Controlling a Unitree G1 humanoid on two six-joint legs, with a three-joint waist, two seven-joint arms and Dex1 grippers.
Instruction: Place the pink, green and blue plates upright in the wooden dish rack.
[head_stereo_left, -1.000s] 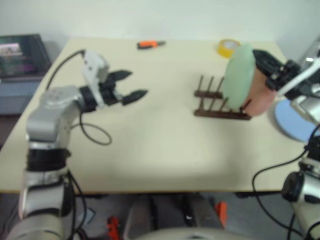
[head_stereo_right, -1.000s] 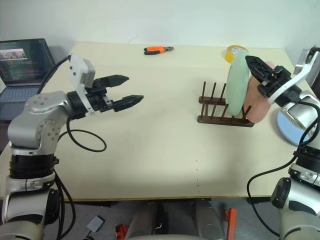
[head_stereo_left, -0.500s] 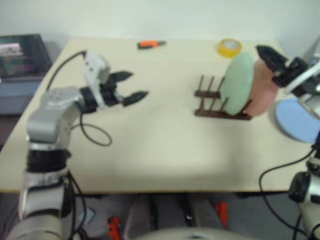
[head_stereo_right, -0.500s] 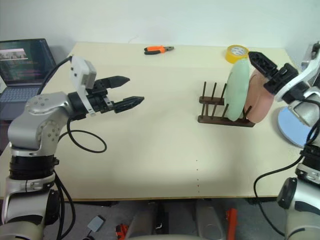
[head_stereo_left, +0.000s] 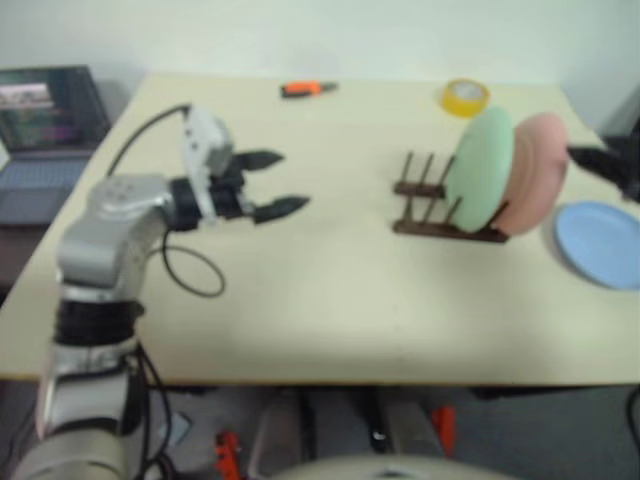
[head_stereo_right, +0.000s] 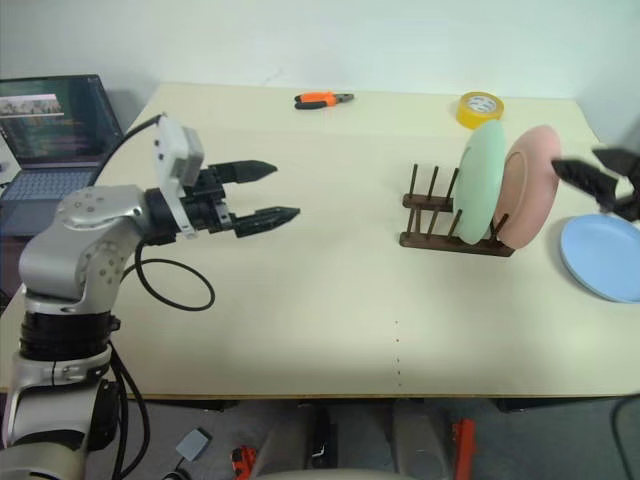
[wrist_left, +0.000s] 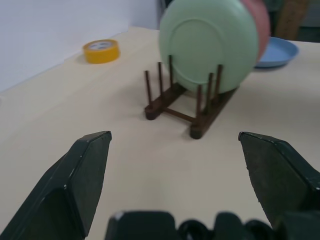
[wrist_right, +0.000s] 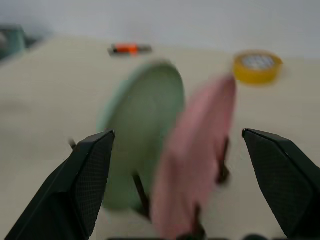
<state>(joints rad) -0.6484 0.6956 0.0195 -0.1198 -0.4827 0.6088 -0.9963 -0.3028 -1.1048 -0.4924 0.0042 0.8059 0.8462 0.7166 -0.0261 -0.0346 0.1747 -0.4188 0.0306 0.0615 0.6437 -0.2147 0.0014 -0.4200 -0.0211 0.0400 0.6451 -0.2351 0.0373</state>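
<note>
Green plate (head_stereo_right: 480, 182) and pink plate (head_stereo_right: 530, 198) stand in the wooden dish rack (head_stereo_right: 452, 222); blue plate (head_stereo_right: 603, 256) lies flat on the table (head_stereo_right: 330, 300), right; both jaws spread, empty.

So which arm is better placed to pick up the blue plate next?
Right, probably. The blue plate lies flat at the table's right edge, just beside the open right claw. The left claw hovers open far across the table, beyond the wooden rack.

Mint green plate (head_stereo_right: 482, 182) and salmon pink plate (head_stereo_right: 531, 200) in a dark brown wooden dish rack (head_stereo_right: 452, 221), light blue plate (head_stereo_right: 603, 256), yellow tape roll (head_stereo_right: 480, 108), orange-handled pliers (head_stereo_right: 321, 99), all on a cream table (head_stereo_right: 330, 300).
</note>
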